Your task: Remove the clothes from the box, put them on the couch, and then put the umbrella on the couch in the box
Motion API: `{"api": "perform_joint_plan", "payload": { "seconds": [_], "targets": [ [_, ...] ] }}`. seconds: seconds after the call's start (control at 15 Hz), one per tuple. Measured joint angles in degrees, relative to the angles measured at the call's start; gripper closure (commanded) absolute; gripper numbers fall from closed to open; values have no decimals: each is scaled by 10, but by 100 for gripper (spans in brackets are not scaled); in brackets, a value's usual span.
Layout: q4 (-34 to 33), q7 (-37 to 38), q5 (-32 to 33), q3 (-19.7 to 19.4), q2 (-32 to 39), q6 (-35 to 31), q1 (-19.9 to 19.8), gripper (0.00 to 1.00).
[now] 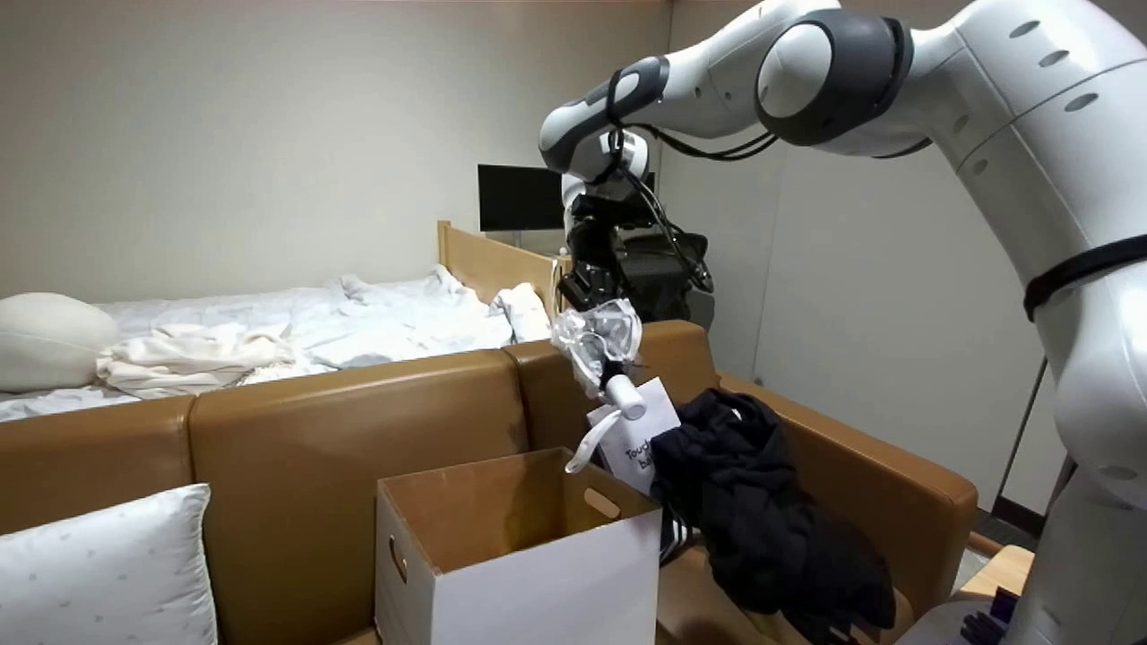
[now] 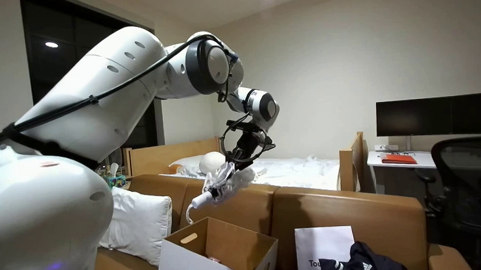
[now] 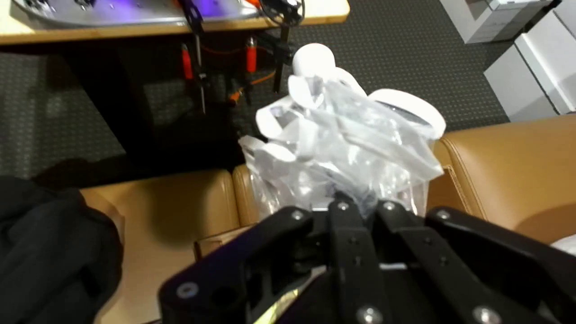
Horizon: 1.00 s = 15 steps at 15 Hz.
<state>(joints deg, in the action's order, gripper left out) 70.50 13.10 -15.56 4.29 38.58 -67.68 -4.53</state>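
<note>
Currently, the black end effector [image 3: 365, 207] is pinching a folded, clear plastic umbrella [image 2: 228, 181], its fingers [image 3: 352, 245] pressing close together on the crinkled sheeting. The umbrella's white cylindrical handle [image 1: 627, 399] is pointing downward at a slant, with a white strap [image 1: 591, 441] dangling from its tip. Below the end effector, an open-topped white cardboard box [image 1: 547, 587] with a brown interior is sitting on a brown leather couch [image 1: 358, 421]; in both exterior views, the handle is hanging higher than the box's rim. In an exterior view, a pinkish patch [image 2: 214, 260] is showing inside the box, too small to identify. Lower than the end effector and just beside the box, a heap of black clothing [image 1: 762, 511] with white stripes is lying on the couch. Behind it, a white panel [image 2: 322, 242] with black lettering is standing, partly hidden by the fabric. Lower than the end effector, on the box's opposite side, a white pillow [image 2: 140, 226] is resting on the couch. Beyond the end effector, past the couch, a wooden-framed bed [image 1: 497, 260] is holding rumpled white bedding [image 1: 385, 318].
</note>
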Motion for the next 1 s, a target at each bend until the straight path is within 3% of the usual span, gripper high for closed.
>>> {"api": "perform_joint_plan", "payload": {
  "seconds": [0.2,0.27,0.73,1.0],
  "targets": [
    [77,-50,-22,1,-28,-93,21,99],
    [103,-64,-27,2,-38,-109,27,94],
    [108,-66,-26,-11,-32,-123,39,99],
    [156,-102,-30,-2,-33,-239,53,99]
  ]
}}
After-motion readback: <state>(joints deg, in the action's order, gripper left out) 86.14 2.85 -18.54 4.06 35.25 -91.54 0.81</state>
